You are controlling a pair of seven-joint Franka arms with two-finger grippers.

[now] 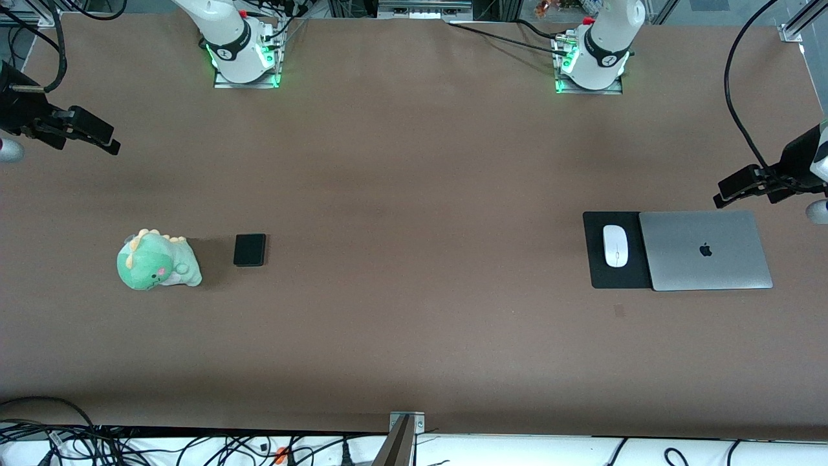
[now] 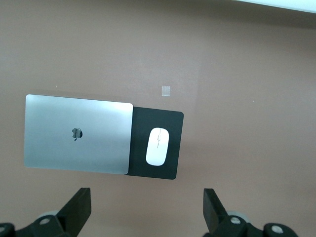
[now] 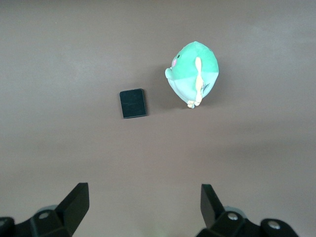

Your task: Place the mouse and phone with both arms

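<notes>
Closed silver laptop (image 1: 706, 250) flat on brown table (image 1: 414, 194), toward left arm's end. Black mouse pad (image 1: 598, 259) tucked partly under laptop; white mouse (image 1: 615, 245) on pad, just beside laptop. Green plush dinosaur (image 1: 155, 260) well apart from laptop, toward right arm's end; black phone (image 1: 250, 250) beside it. Left gripper (image 1: 734, 189) spread wide, hovering over table near laptop. Right gripper (image 1: 97, 136) spread wide, empty, over table at right arm's end

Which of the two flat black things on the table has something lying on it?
The mouse pad beside the laptop, toward the left arm's end: the white mouse rests on it. The smaller black phone by the dinosaur toy is bare.
</notes>
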